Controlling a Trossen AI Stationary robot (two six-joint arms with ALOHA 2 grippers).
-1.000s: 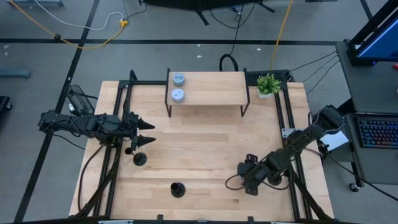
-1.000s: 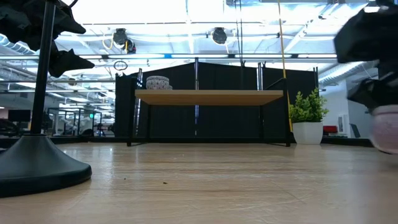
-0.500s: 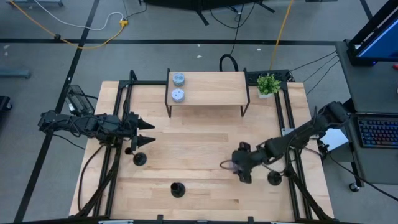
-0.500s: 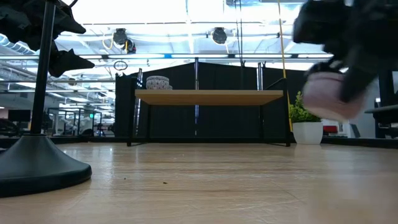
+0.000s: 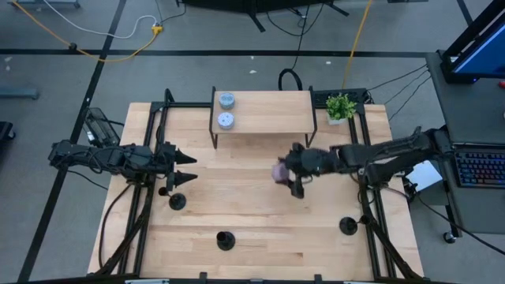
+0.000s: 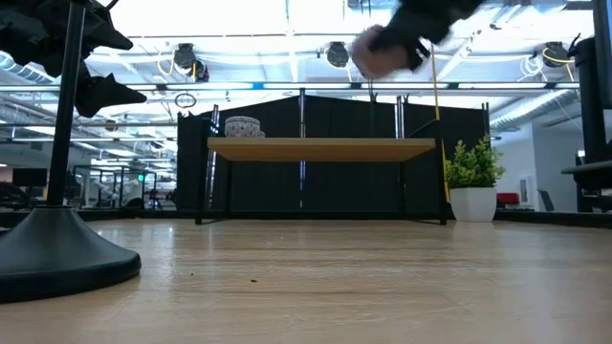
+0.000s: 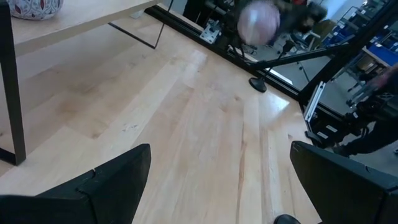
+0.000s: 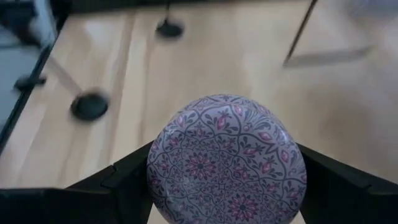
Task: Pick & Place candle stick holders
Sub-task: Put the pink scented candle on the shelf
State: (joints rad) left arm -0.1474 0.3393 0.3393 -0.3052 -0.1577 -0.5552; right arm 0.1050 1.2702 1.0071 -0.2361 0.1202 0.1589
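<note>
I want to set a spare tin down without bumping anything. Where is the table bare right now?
The middle of the table is bare, between the holder near the front edge and the holder on the right. The shelf is free right of its two tins. It is crowded by the left gripper and its holder.

I saw three matte-black candle stick holders upright on the table, well apart: one (image 5: 177,201) at the left, one (image 5: 226,240) near the front edge, one (image 5: 347,226) at the right.
</note>
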